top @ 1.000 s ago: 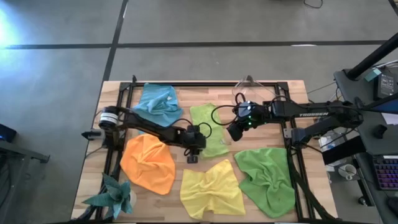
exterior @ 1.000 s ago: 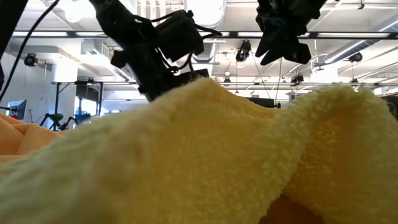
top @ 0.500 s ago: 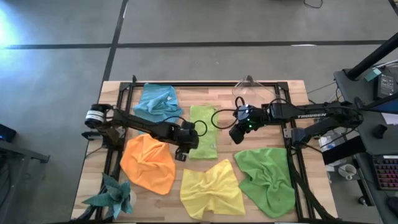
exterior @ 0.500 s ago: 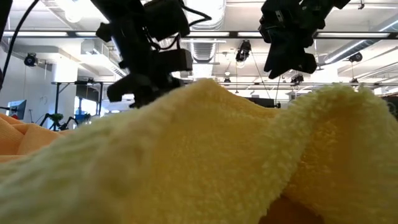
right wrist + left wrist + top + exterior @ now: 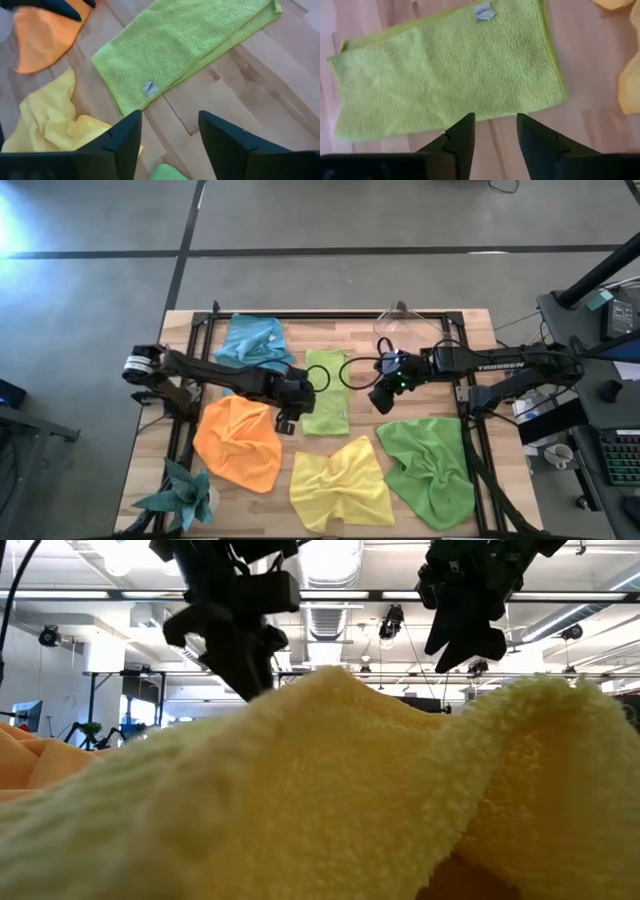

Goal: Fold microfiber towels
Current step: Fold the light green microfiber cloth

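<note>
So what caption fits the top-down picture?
Lime towel lies folded between both arms, four towels still crumpled.

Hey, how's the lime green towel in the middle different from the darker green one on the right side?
The lime green towel lies flat as a narrow folded rectangle; the darker green towel is spread out and wrinkled. The lime one is paler and covers less of the table. It sits between the left gripper and right gripper, both open and holding nothing; the darker one lies nearer the table's front right corner. Both are soft fuzzy cloths.
</note>
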Action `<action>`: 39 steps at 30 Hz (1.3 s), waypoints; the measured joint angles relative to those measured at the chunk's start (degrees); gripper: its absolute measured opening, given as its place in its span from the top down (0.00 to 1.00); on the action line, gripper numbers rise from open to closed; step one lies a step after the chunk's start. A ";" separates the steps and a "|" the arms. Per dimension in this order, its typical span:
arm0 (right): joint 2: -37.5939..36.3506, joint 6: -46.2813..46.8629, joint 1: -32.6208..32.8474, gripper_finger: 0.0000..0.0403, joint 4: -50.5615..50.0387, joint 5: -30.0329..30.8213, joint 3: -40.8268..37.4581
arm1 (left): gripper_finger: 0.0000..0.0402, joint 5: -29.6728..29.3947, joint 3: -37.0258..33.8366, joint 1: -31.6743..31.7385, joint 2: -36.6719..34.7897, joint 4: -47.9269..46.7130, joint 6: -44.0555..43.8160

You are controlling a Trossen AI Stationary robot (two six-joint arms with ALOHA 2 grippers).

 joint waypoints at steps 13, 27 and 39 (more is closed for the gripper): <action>0.52 -8.19 6.33 0.49 8.39 -1.59 -0.31 | 0.68 1.14 0.10 -0.34 -3.12 -3.80 -7.10; 13.99 -20.13 13.00 0.49 17.48 -0.91 -0.38 | 0.68 0.40 -0.18 -9.08 4.41 2.84 -8.93; 21.88 -24.80 13.18 0.49 19.67 -0.87 0.63 | 0.68 -0.50 -0.12 -10.11 10.82 5.16 -9.34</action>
